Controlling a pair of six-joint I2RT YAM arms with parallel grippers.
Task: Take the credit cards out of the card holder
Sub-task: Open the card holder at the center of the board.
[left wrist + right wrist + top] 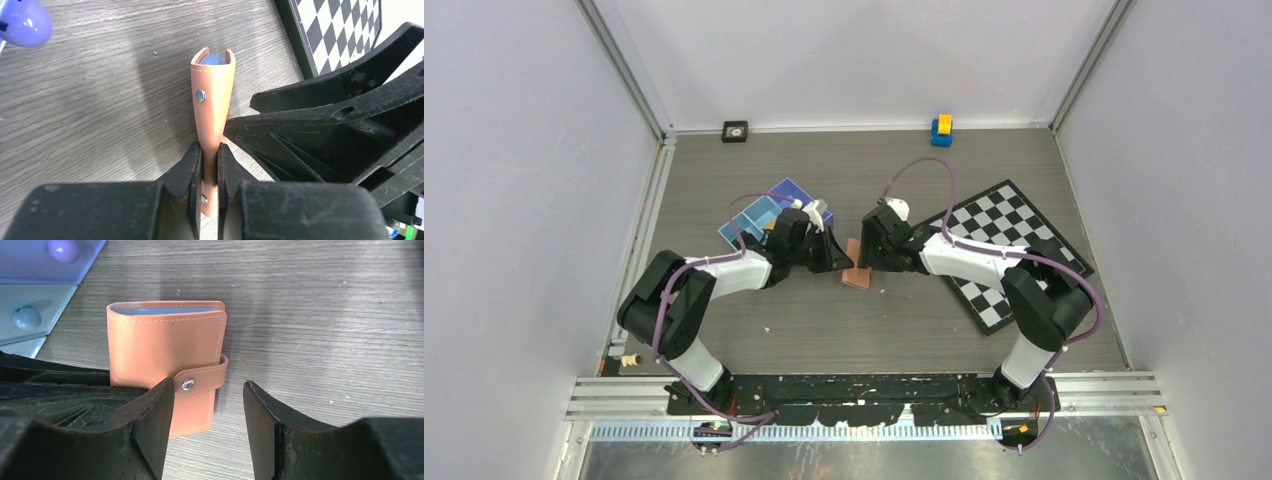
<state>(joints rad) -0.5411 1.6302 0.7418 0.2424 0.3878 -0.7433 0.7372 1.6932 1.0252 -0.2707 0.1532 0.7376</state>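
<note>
Left fingers (187,170) pinching card holder (212,95), seemingly upright

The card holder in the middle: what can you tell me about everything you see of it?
The card holder is a small tan-brown wallet, leather-like, with pale stitching and rounded corners. It is closed: a strap with a metal snap stud wraps its edge. A blue edge shows inside its top. It is held on edge above the table, pinched by the left gripper; the right gripper, open, hovers by the strap.
</note>
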